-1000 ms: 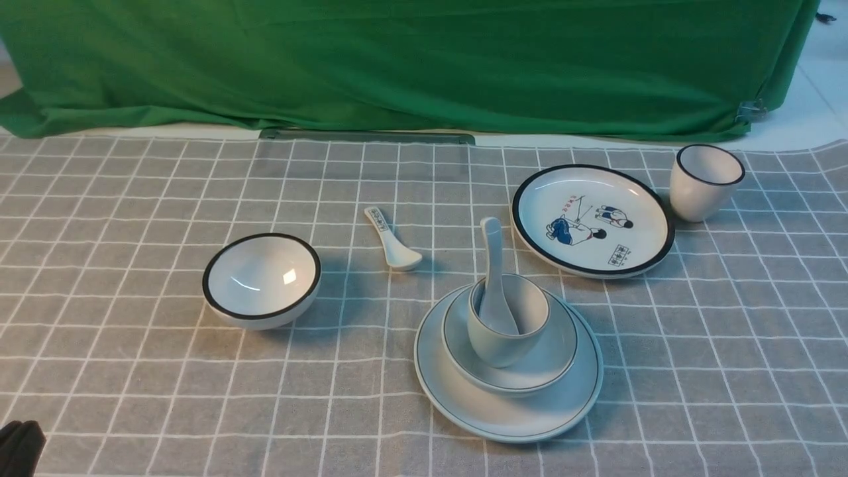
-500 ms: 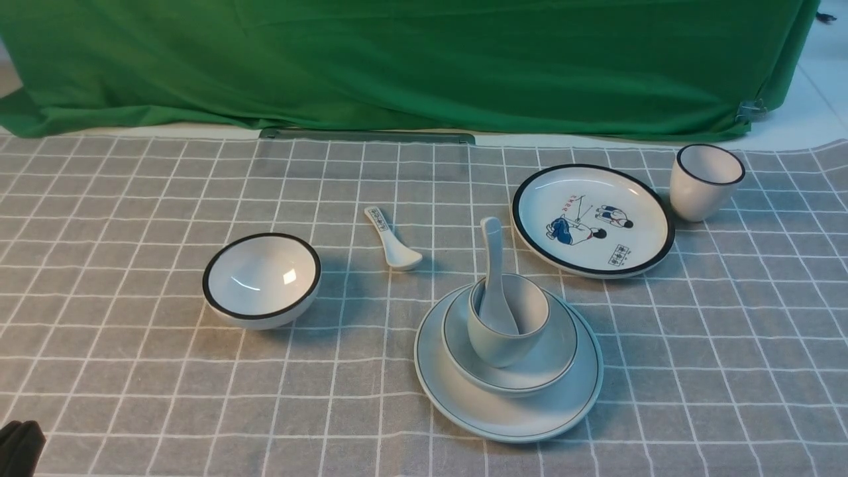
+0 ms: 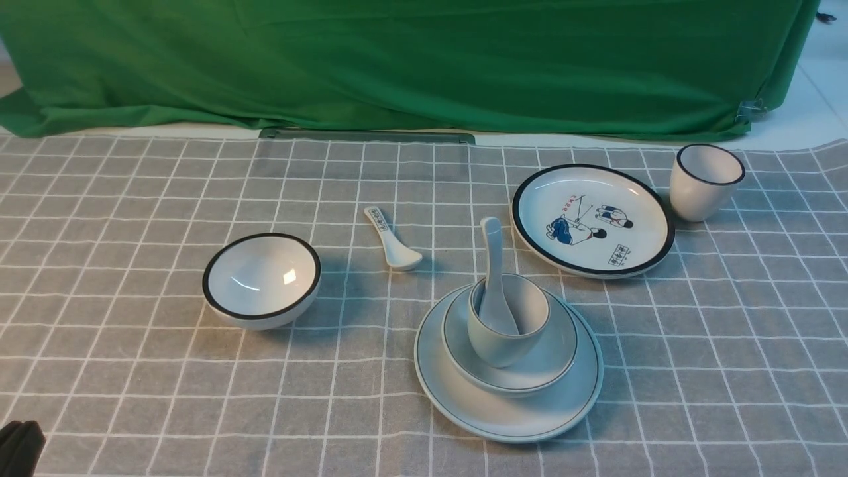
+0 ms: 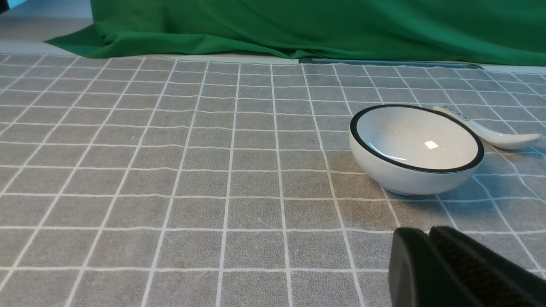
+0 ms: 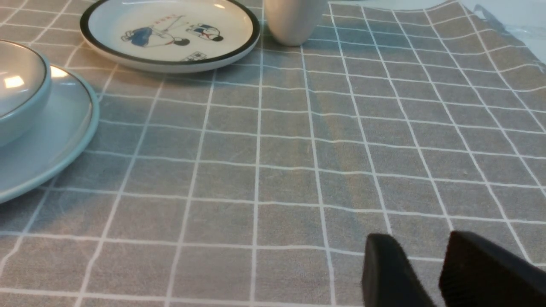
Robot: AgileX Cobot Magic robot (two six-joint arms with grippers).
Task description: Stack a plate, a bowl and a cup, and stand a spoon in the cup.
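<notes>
The pale plate [image 3: 503, 414] lies front centre on the checked cloth. The shallow bowl [image 3: 550, 364] sits on it, the pale cup [image 3: 507, 328] stands in the bowl, and the plain white spoon [image 3: 493, 265] stands in the cup, handle up. The plate edge [image 5: 51, 145] and bowl [image 5: 19, 91] also show in the right wrist view. My left gripper [image 4: 428, 232] is shut and empty, raised to the front left of the black-rimmed bowl; a dark part of it shows at the front view's lower left corner [image 3: 20, 447]. My right gripper [image 5: 420, 241] is open and empty, to the right of the stack.
A black-rimmed white bowl [image 3: 262, 279] sits left of centre, a small marked spoon [image 3: 391, 242] behind the stack. The cartoon plate [image 3: 591, 218] and black-rimmed cup [image 3: 705, 182] stand at the back right. A green cloth [image 3: 397, 59] hangs along the far edge.
</notes>
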